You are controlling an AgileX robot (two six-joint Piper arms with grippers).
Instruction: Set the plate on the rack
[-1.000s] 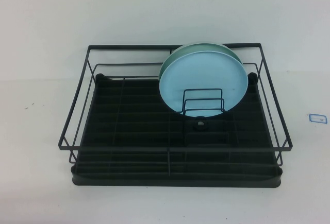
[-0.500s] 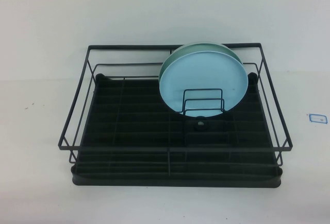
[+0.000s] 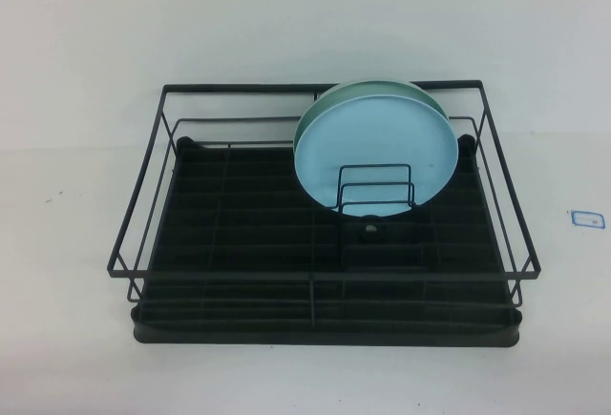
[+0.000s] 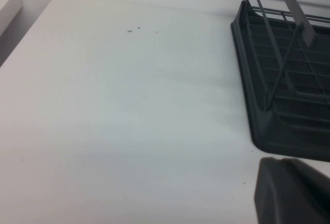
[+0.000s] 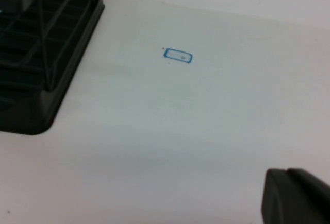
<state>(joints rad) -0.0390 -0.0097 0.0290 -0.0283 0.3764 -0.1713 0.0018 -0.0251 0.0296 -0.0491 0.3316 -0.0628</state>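
The sky-blue plate [image 3: 372, 143] stands upright in the small wire plate holder [image 3: 374, 191] at the back right of the black rack [image 3: 315, 281]. The mint-green plate [image 3: 329, 100] stands right behind it. Neither gripper shows in the high view. My left gripper [image 4: 281, 161] hovers over bare table beside the rack's near left corner [image 4: 289, 126], its fingers together and empty. My right gripper [image 5: 286, 171] hovers over bare table off the rack's right side [image 5: 31, 110], its fingers together and empty.
A small blue-outlined rectangle [image 3: 586, 217] is marked on the white table to the right of the rack; it also shows in the right wrist view [image 5: 178, 56]. White table surrounds the rack on all sides but the back.
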